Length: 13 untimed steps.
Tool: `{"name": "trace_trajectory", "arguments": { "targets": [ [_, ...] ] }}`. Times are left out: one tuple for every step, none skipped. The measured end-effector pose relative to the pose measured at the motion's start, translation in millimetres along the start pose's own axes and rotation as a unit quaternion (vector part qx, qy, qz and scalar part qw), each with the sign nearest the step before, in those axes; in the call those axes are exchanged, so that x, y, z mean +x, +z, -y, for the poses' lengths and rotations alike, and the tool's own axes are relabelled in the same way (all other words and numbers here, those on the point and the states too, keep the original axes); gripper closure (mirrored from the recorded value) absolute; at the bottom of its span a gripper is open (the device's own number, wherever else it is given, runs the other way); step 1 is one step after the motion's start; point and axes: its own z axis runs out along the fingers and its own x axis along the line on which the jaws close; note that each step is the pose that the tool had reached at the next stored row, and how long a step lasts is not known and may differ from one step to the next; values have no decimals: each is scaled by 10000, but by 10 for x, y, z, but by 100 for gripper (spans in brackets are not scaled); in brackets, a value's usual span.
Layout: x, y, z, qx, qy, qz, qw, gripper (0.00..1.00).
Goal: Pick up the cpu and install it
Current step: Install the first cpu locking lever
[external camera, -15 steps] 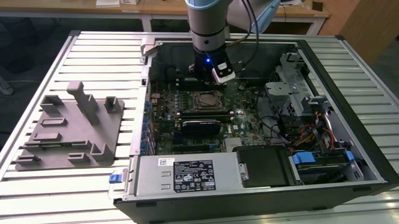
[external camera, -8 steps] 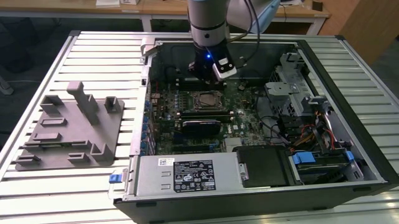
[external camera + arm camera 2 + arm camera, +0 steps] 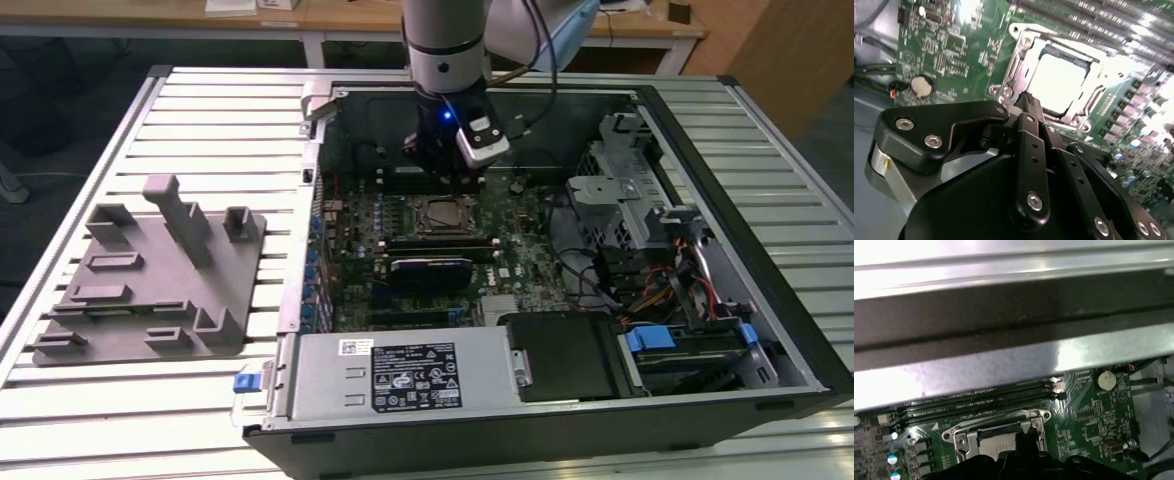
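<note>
The cpu [image 3: 1060,80] is a silvery square lying flat inside the metal socket frame [image 3: 1016,60] of the green motherboard [image 3: 534,265]. In the exterior view the cpu [image 3: 441,214] shows at the board's middle. My gripper [image 3: 449,186] hangs just above the socket's far edge, inside the open computer case. In the second wrist view the gripper [image 3: 1028,98] has its black fingers pressed together with nothing between them, close beside the socket frame. In the first wrist view the gripper [image 3: 1024,436] tip overlaps the socket and partly hides the cpu [image 3: 996,442].
A grey fixture tray [image 3: 147,270] with upright posts stands on the slatted table at the exterior view's left. The case walls [image 3: 747,250] surround the board. Memory slots [image 3: 979,402], a drive cage [image 3: 627,190], cables [image 3: 667,290] and a power supply [image 3: 400,375] crowd the case.
</note>
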Motion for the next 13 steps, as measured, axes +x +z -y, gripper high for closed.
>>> {"name": "trace_trajectory", "arguments": {
  "targets": [
    [-1, 0, 0, 48, -7, 4, 10000, 89],
    [-3, 0, 0, 81, -12, 5, 10000, 89],
    [-3, 0, 0, 87, -13, 4, 10000, 89],
    [-3, 0, 0, 87, -13, 4, 10000, 89],
    [-3, 0, 0, 88, -13, 4, 10000, 89],
    [-3, 0, 0, 88, -13, 4, 10000, 89],
    [-4, 0, 0, 88, -13, 4, 10000, 89],
    [-3, 0, 0, 90, -13, 1, 10000, 89],
    [-5, 1, -1, 93, -14, -20, 10000, 89],
    [-8, 2, -2, 101, -14, -69, 9999, 89],
    [-12, 4, -2, 112, -16, -133, 9998, 89],
    [-18, 6, -3, 126, -16, -207, 9997, 89],
    [-22, 7, -4, 137, -18, -278, 9995, 89]
  ]
}}
